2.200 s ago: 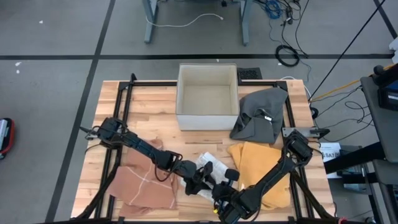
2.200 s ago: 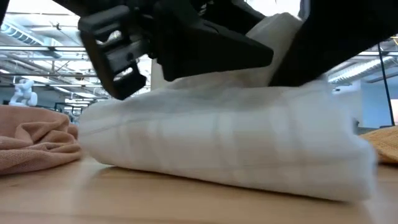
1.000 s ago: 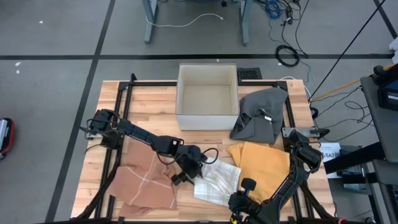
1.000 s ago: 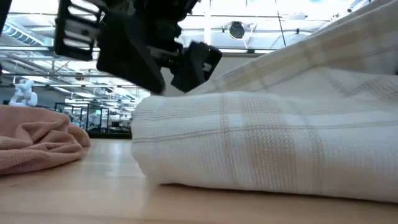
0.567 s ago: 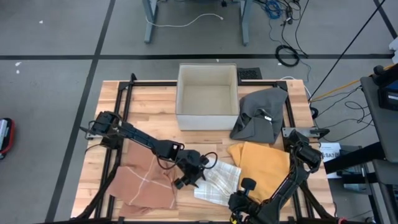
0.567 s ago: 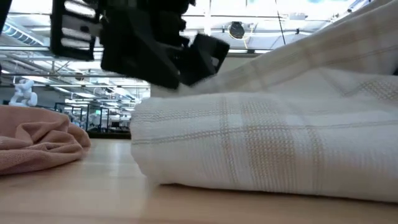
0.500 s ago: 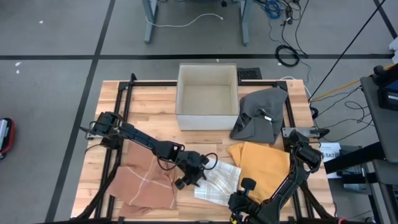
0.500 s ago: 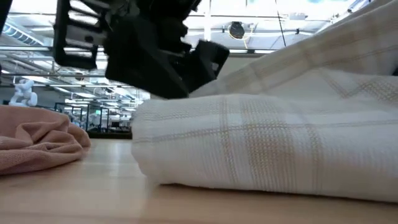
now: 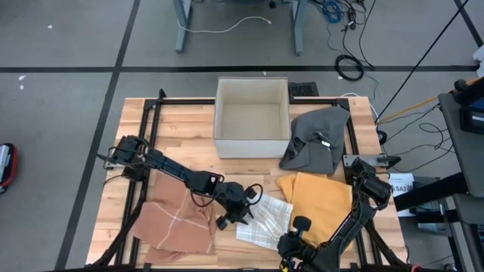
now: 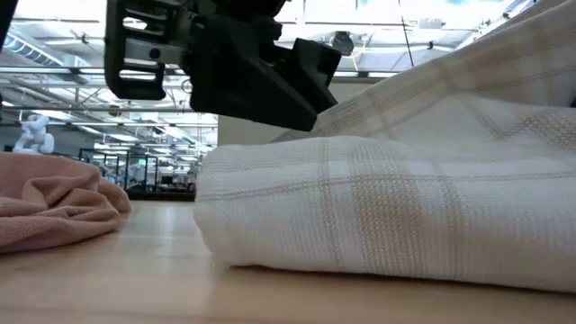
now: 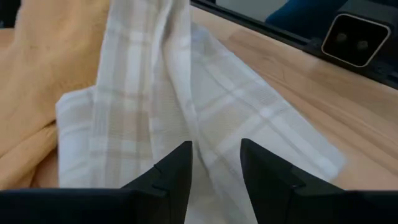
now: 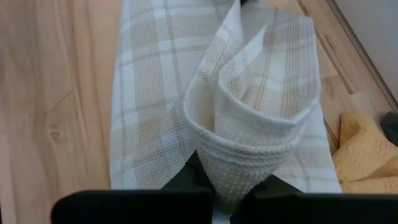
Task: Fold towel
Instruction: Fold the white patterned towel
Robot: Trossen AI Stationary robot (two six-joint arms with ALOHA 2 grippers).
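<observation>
The white plaid towel (image 9: 263, 221) lies partly folded near the 6 o'clock edge of the table (image 9: 189, 128), between the pink towel (image 9: 175, 221) at its 9 o'clock and the yellow towel (image 9: 321, 204) at its 3 o'clock. The right pincer (image 12: 219, 182) is closed on a pinched-up fold of the plaid cloth at the towel's 5 o'clock side. The left pincer (image 11: 214, 163) is over the towel's 9 o'clock edge, its fingers (image 11: 177, 171) partly apart with plaid cloth lying between them; whether they grip it cannot be told. At 12 o'clock stands a white box (image 9: 252, 117), with a grey cloth (image 9: 316, 140) just beside it at 3 o'clock.
</observation>
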